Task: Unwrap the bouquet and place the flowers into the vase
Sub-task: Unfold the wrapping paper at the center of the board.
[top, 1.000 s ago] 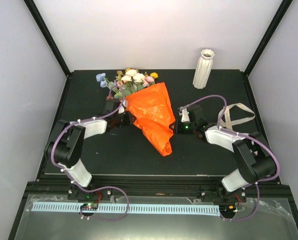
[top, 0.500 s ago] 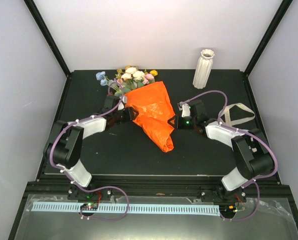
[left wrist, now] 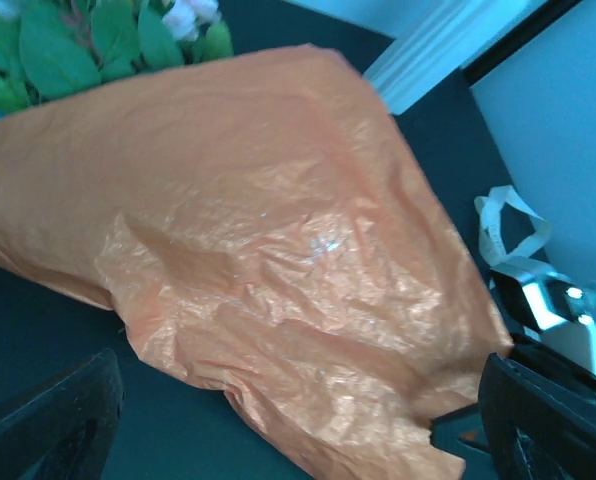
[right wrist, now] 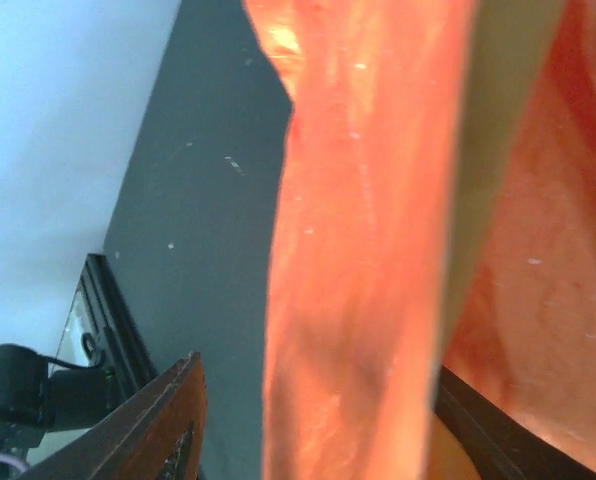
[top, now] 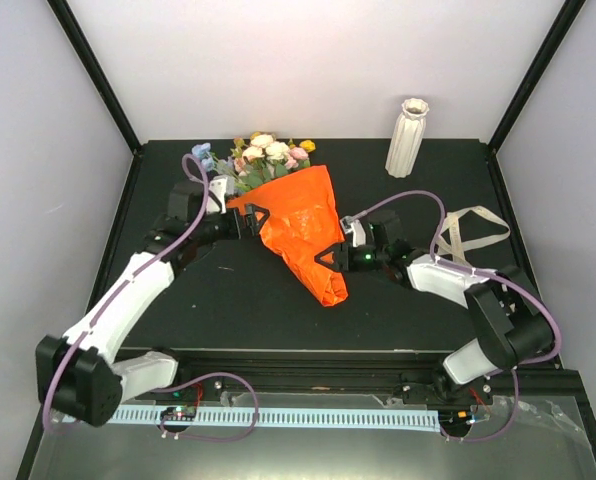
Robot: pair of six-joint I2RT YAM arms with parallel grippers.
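bouquet (top: 303,225) still wrapped at centre of tabletop (top: 228,300), ribbon (top: 468,230) off by right edge, vase (top: 408,135) at far edge awaiting flowers (top: 268,155); left claw (top: 250,215), right claw (top: 328,257) agape, gripping nothing.

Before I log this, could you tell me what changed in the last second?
Both grippers opened. The right gripper moved in to the bouquet's right edge; the left gripper lifted well up while that arm's elbow swung outward. The vase and ribbon stayed put.
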